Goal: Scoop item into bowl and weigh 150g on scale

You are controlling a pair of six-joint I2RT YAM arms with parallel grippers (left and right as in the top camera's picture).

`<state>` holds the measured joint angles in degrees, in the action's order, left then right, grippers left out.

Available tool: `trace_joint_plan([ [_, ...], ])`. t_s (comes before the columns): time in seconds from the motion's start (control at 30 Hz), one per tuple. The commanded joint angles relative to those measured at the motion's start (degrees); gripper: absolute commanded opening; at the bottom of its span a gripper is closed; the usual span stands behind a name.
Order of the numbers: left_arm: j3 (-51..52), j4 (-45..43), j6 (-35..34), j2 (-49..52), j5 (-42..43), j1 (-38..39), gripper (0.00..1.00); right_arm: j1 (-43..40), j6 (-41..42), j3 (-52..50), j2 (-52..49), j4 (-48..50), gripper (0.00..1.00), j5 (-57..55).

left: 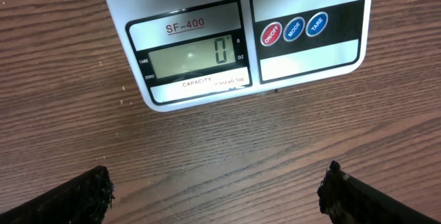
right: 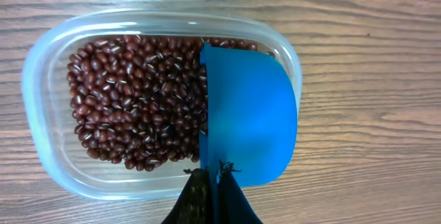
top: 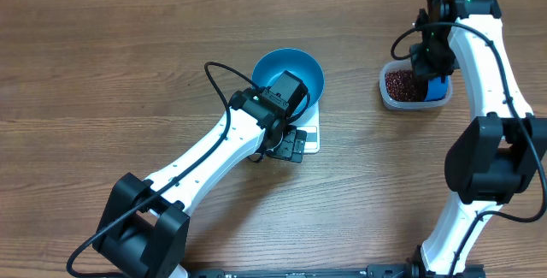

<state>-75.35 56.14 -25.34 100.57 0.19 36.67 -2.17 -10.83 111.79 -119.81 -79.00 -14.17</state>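
The blue bowl (top: pixel 295 62) stands on the white scale (top: pixel 311 133), whose display reads 0 in the left wrist view, where the scale (left: pixel 234 38) fills the top. My left gripper (top: pixel 291 145) hovers just in front of the scale's button edge. It is open (left: pixel 217 196), with bare wood between its fingertips (left: pixel 89 196). The dark red-brown beans (right: pixel 131 107) lie in a clear tub (right: pixel 41 79) at the right. My right gripper (right: pixel 215 176) is shut on the thin handle of a small blue scoop (right: pixel 251 114), which sits on edge in the tub's right end. The right gripper (top: pixel 432 64) hangs over the tub (top: pixel 391 97).
Bare wooden tabletop (top: pixel 128 73) surrounds everything. The left arm (top: pixel 205 162) stretches diagonally from the near left toward the scale, and the right arm (top: pixel 496 115) rises along the right edge. A black cable (top: pixel 224 79) loops beside the bowl.
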Motion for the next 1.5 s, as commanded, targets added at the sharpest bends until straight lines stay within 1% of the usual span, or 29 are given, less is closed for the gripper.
trace_joint_plan([
  [0.0,0.6,-0.1,0.0,-0.1,-0.8,0.1,0.99,0.3,-0.8,3.6,-0.1,0.6,0.04,-5.3],
  [0.23,0.6,-0.1,0.0,-0.1,-0.8,0.1,1.0,1.2,-1.5,3.7,-0.1,0.0,0.04,-5.3],
  [0.33,0.6,-0.1,0.0,-0.1,-0.8,0.1,1.0,2.3,-3.2,3.7,-0.1,-0.1,0.04,-5.4],
  [0.57,0.6,-0.1,0.0,-0.1,-0.8,0.1,0.99,5.5,-3.2,3.7,-0.1,0.2,0.04,-13.7],
  [0.77,0.6,-0.1,0.0,-0.1,-0.7,0.1,1.0,5.5,-2.3,3.7,-0.1,-1.1,0.04,-13.0],
  [0.9,0.6,-0.1,0.0,-0.1,-0.8,0.1,1.0,5.5,-2.1,3.7,-0.1,-1.0,0.04,-10.1],
  [1.07,0.6,-0.1,0.0,-0.1,-0.8,0.1,1.0,5.5,-1.9,3.4,-0.1,-0.9,0.04,-10.3],
  [1.2,0.6,-0.1,0.0,-0.1,-0.8,0.1,0.99,5.5,-1.9,1.8,-0.1,0.1,0.04,-10.5],
  [1.47,0.6,-0.1,0.0,-0.1,-0.8,0.1,0.99,5.4,-1.8,-4.7,-0.1,5.4,0.04,-13.2],
])
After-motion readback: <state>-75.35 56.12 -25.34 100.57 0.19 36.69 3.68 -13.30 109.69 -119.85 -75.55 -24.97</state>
